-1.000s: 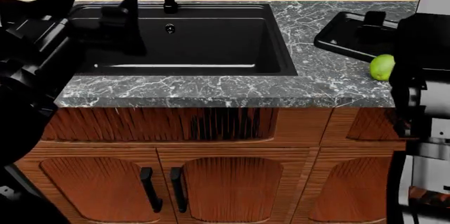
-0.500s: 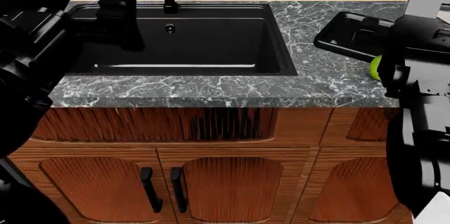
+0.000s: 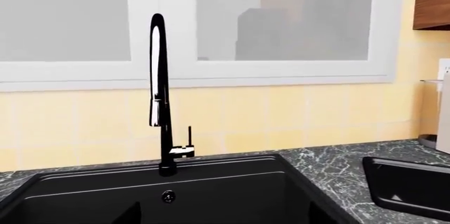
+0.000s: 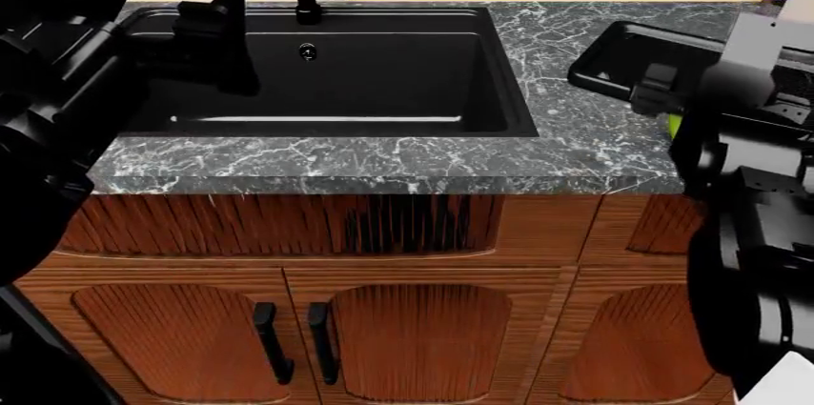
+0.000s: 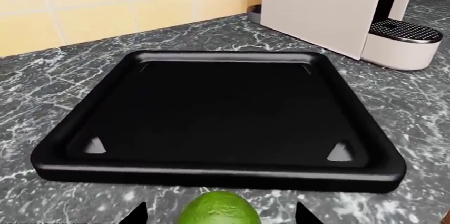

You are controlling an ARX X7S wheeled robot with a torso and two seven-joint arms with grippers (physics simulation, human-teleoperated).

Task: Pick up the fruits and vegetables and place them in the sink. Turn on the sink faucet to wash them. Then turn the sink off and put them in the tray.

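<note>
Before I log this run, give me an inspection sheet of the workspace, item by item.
Surface: grey marble countertop, dry.
Job's things: lime on the counter, just outside the tray; tray holds nothing; sink with no produce seen in it; faucet, no water running; sprout not seen.
Clutter: white appliance behind the tray.
Grippers: right gripper open astride the lime; left gripper at the sink, state unclear.
Cables: nothing seen.
Surroundings: yellow tiles, window, wooden cabinet doors.

grey marbled counter (image 4: 579, 152) in front of me, wood cabinet doors (image 4: 381, 338) under it with two black handles (image 4: 293, 341), yellow tile backsplash (image 3: 281, 118), white-framed frosted window (image 3: 281, 23) above that, white coffee machine (image 5: 338, 10) parked on the counter by the wall
</note>
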